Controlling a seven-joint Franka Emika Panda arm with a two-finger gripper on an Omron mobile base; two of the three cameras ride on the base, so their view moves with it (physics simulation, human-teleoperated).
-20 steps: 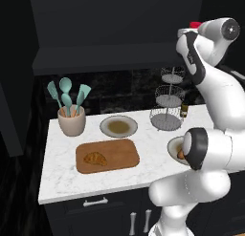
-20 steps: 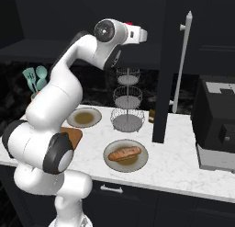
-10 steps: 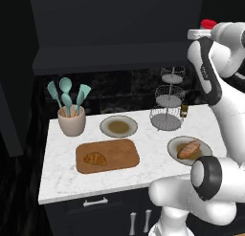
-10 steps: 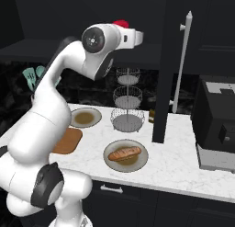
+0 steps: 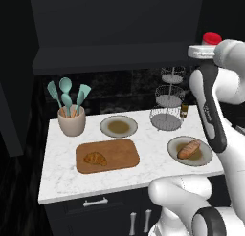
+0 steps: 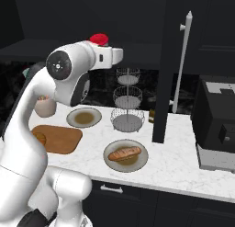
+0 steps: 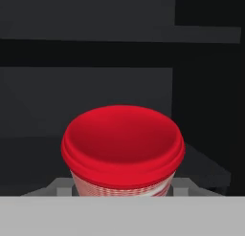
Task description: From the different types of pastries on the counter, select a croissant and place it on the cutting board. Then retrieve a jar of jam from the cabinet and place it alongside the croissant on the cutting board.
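My gripper (image 7: 123, 188) is shut on the jar of jam (image 7: 123, 144), whose red lid faces the hand camera in front of the dark cabinet (image 7: 95, 48). High above the counter (image 5: 143, 175) the jar's red lid (image 5: 212, 38) tops the hand at the right, and the lid (image 6: 98, 38) also sits on the raised hand in the right base view. The golden croissant (image 5: 95, 158) lies on the left half of the wooden cutting board (image 5: 119, 154). In the right base view the arm hides part of the board (image 6: 62, 138). A reddish-brown bun (image 5: 189, 149) rests on a plate.
A crock of teal utensils (image 5: 71, 119) stands at the back left, with a round plate (image 5: 118, 126) beside it. A tiered wire basket (image 5: 167, 108) and a small dark bottle (image 5: 183, 110) are at the back right. A tall dark panel with a white handle (image 6: 182, 60) and a black appliance (image 6: 215, 125) stand right.
The hand with the jar has drawn back from the cabinet and sunk slightly, while the arm's upper links have swung round. The things on the counter have not moved.
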